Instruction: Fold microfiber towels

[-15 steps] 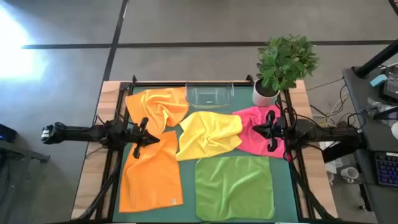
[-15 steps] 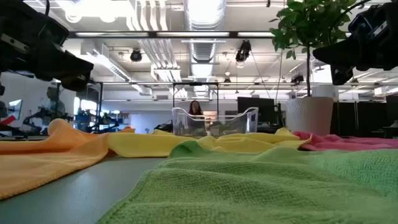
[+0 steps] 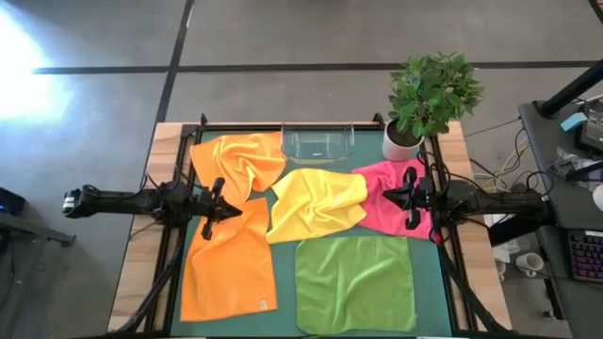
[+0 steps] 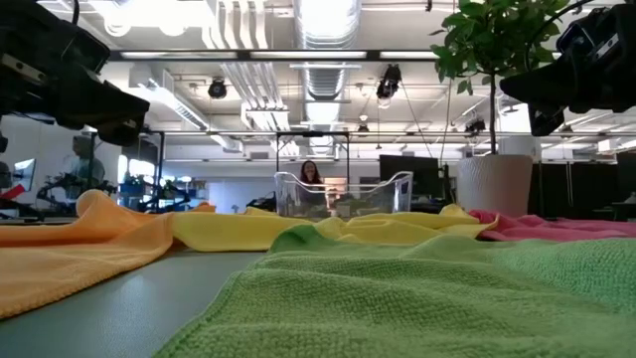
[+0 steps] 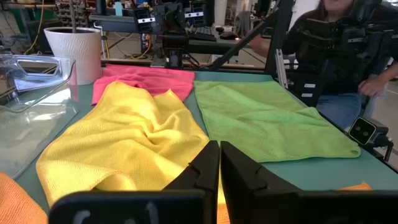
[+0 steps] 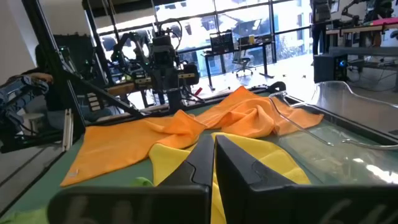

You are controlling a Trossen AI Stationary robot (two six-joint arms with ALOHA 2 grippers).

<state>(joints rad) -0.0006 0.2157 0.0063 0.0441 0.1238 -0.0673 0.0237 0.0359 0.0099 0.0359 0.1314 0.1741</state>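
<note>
Five towels lie on the green table top. A crumpled orange towel (image 3: 236,162) lies at the far left, a flat orange one (image 3: 229,270) at the near left, a rumpled yellow one (image 3: 316,202) in the middle, a hot pink one (image 3: 388,196) at the right, a flat lime green one (image 3: 355,282) at the near right. My left gripper (image 3: 232,211) hovers shut over the left side, between the two orange towels. My right gripper (image 3: 388,196) hovers shut over the pink towel. Both are empty.
A clear plastic tray (image 3: 317,144) stands at the far edge. A potted plant in a white pot (image 3: 403,141) stands at the far right corner. A person sits beyond the table's right side in the left wrist view (image 5: 348,56).
</note>
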